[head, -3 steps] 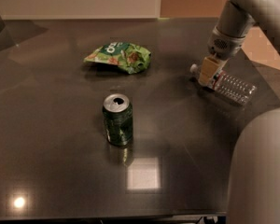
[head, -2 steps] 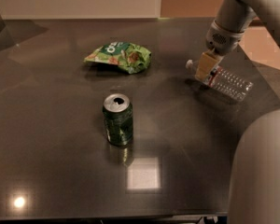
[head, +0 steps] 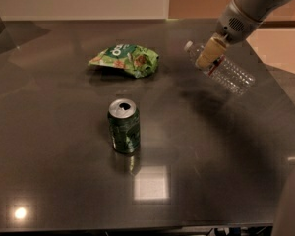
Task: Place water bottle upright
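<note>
The water bottle (head: 226,71) is a clear ribbed plastic bottle with a white cap and a red-and-white label band near the neck. It is lifted off the dark table (head: 64,171) at the far right, tilted, with the cap pointing up and to the left. My gripper (head: 209,54) reaches down from the upper right and is shut on the bottle's upper body, at the label band. The bottle's body hangs down to the right of the fingers.
A green soda can (head: 124,126) stands upright near the table's middle. A crumpled green chip bag (head: 125,59) lies behind it. The table's right edge runs just past the bottle. Part of the robot body (head: 292,200) fills the lower right corner.
The bottle lay on its side on the table with the gripper at its upper body. Now the gripper has risen and the bottle is lifted and tilted, cap end up.
</note>
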